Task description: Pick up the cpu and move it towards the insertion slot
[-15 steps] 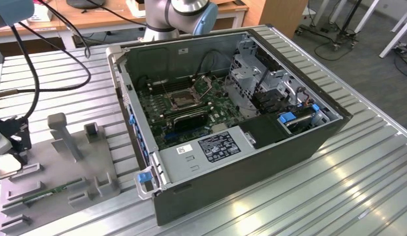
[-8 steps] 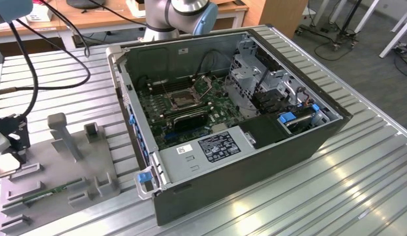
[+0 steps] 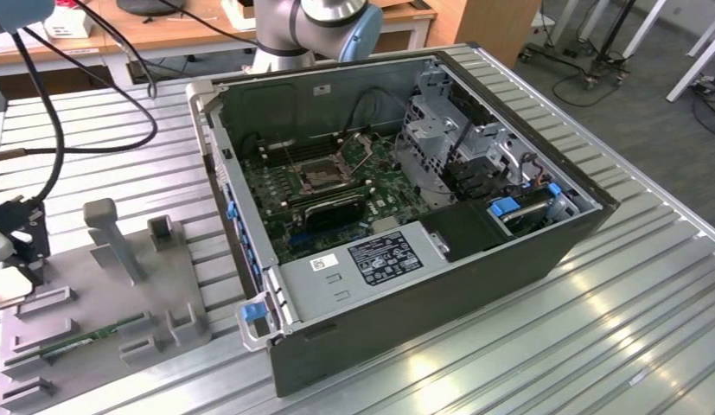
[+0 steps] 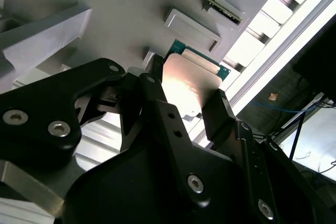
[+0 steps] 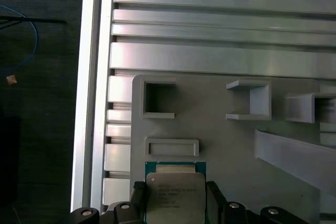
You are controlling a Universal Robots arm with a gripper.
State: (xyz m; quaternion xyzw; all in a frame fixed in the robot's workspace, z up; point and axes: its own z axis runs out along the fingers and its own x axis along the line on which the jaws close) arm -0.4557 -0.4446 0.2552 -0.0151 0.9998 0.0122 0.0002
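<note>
Jaws grip the cpu (image 5: 175,198) by two opposite sides, just inside the tray (image 5: 236,150) edge, near the worktop (image 5: 210,56) edge.

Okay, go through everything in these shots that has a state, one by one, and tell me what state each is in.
gripper: shut on the cpu, a finger against each side.
cpu: gripped, pale top up; cannot tell if it is lifted off the grey tray.
insertion slot: looks empty.
computer case: open, side panel off.
memory stick: standing on edge in the tray's holders.
</note>
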